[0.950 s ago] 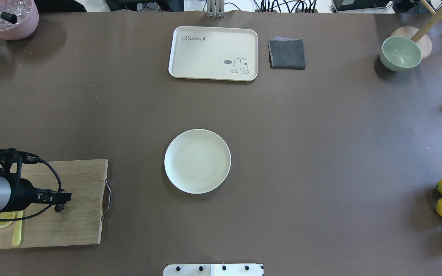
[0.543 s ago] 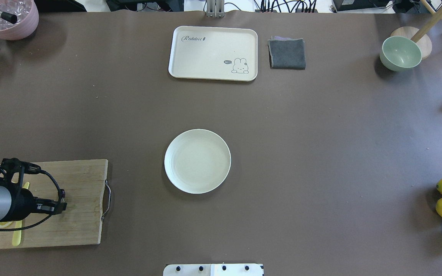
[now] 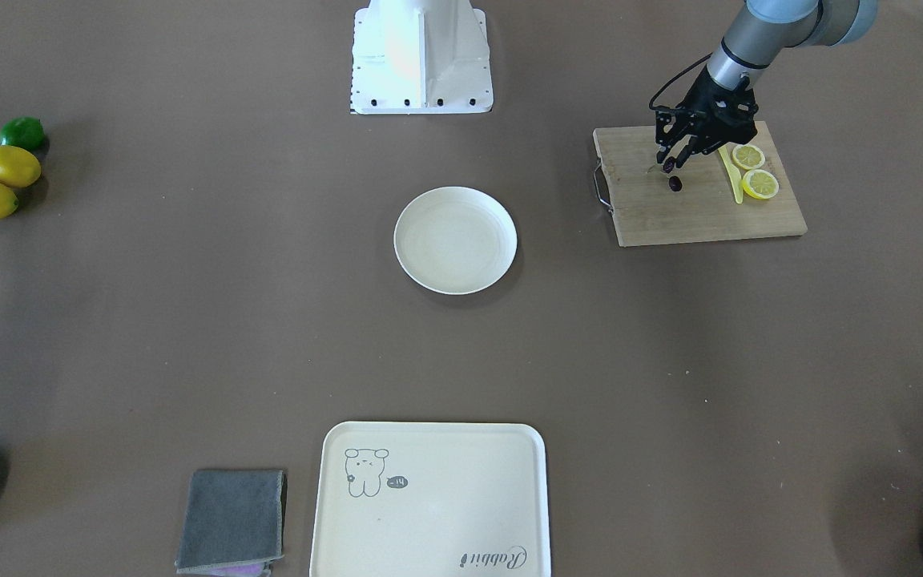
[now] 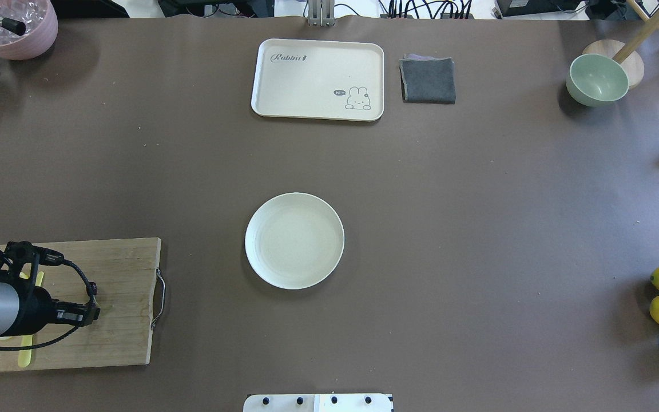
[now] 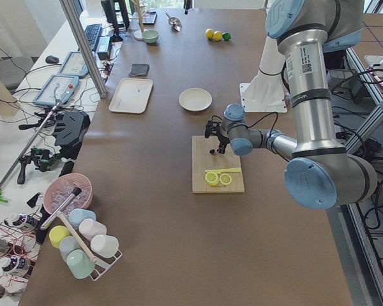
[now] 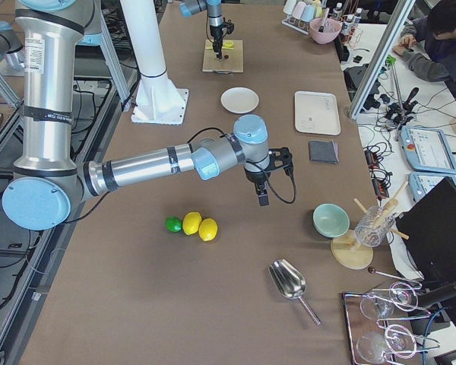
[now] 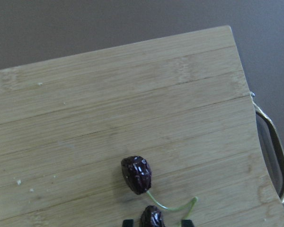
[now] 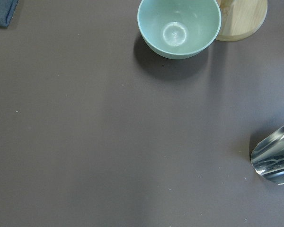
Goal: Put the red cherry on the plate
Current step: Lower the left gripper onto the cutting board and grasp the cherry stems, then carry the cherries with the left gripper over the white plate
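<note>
- While the plate (image 4: 294,240) sits bare at the middle of the overhead view, the goal itself is not met: no fruit lies on it.
- The red cherry (image 7: 137,175) is on the wooden cutting board (image 3: 702,212), at the upper right of the front-facing view and the lower left of the overhead one. It is well apart from the plate, with bare brown worktop (image 4: 478,229) between them.
- The left hand (image 3: 670,160) hangs low over the board, right at the cherry. In its wrist view one fruit lies on the wood in the lower middle of the frame. The other sits between the two fingertips (image 7: 128,222) at the bottom edge, and the thin green stem loops toward the right-hand tip.
- Those fingers stand apart, with slivers of wood showing on either side of the fruit, so I judge it framed but not yet pinched.
- By my reading the reach is done and the grasp is the step in hand. Closing, lifting, carrying across to the plate and letting go all remain.
- Two lemon slices (image 3: 759,183) lie nearer the board's right end in the front-facing view, clear of the hand.
- The right hand (image 6: 262,196) shows in the right side view, near mid-frame and far from the board. Its fingers are apart.
</note>
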You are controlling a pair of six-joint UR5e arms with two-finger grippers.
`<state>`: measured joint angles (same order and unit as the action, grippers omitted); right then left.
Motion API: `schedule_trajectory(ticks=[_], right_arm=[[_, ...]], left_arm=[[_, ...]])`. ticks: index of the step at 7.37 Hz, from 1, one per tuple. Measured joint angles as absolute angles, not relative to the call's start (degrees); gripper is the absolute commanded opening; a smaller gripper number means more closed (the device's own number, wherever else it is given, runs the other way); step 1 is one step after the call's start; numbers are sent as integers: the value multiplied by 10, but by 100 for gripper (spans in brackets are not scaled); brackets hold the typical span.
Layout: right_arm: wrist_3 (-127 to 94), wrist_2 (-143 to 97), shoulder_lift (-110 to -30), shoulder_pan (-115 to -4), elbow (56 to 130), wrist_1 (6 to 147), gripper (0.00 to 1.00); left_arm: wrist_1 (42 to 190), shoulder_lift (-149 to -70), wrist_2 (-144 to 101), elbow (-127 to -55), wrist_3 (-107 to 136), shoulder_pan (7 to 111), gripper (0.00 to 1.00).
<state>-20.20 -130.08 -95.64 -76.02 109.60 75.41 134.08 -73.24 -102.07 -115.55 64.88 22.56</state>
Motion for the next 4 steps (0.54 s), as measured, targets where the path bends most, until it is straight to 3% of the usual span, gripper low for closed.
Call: schedule_trajectory(ticks=[4], right_arm=[[-203, -1302, -960, -760, 1097, 753, 100]], left_arm=[[1349, -719, -1020, -1166, 647, 230, 0]])
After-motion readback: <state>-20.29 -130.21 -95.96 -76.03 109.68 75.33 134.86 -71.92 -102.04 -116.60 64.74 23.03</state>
